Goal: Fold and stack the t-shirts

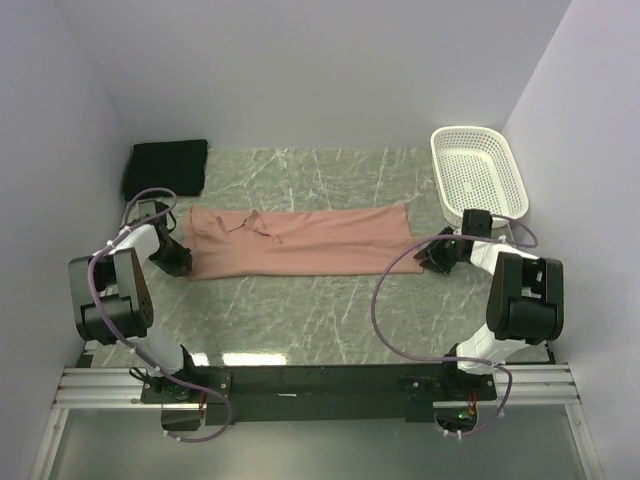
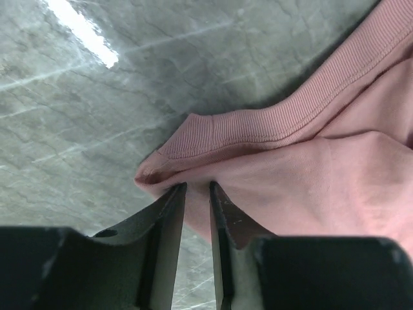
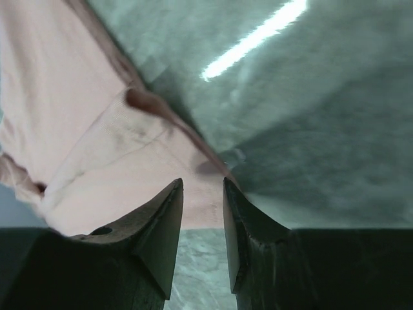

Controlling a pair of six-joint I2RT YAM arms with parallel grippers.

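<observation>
My worry here is a thin or uneven bite. Both ends of the pink t-shirt (image 1: 310,240) sit right at my fingertips, and if either claw has only the top layer, or the mere lip of the cloth, I judge a lift would peel the layers apart or let one end drop, and the long strip would twist across the table (image 1: 300,315). Raising one end ahead of the other would skew the fold the same way. The shirt lies flat as a narrow band running left to right across the middle, collar end to the left. The black t-shirt (image 1: 165,168) sits folded, well apart in the far left corner, and the white basket (image 1: 437,150) stands at the far right. My left claw (image 2: 197,187) is low at the collar end, its arm reaching in from the left edge. The jaws stand a narrow slit apart, with the ribbed edge bunched at the tips. My right claw (image 3: 203,184) is equally low at the hem end, its jaws also narrow, with the hem lying between them. I cannot tell whether either one is truly pinching the cloth.
</observation>
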